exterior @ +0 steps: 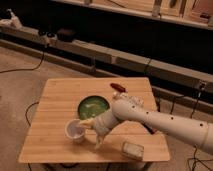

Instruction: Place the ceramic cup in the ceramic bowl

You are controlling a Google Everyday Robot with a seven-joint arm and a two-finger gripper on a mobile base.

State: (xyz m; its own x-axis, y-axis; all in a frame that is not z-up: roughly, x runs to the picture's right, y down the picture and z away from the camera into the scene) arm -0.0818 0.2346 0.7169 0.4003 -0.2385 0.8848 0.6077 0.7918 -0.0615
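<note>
The white ceramic cup (74,131) stands upright on the front left part of the wooden table (55,100). Behind it and to the right sits the ceramic bowl (93,105), green inside with a dark rim and nothing in it. My white arm comes in from the right, low over the table. Its gripper (89,132) is right beside the cup's right side, open, with one finger at the cup's rim and the other lower down toward the table's front. The cup rests on the table, not lifted.
A small red object (117,86) lies near the table's back edge. A pale rectangular packet (132,149) sits at the front right. A dark object (150,129) shows under my arm. Cables run on the floor, and a long shelf stands behind.
</note>
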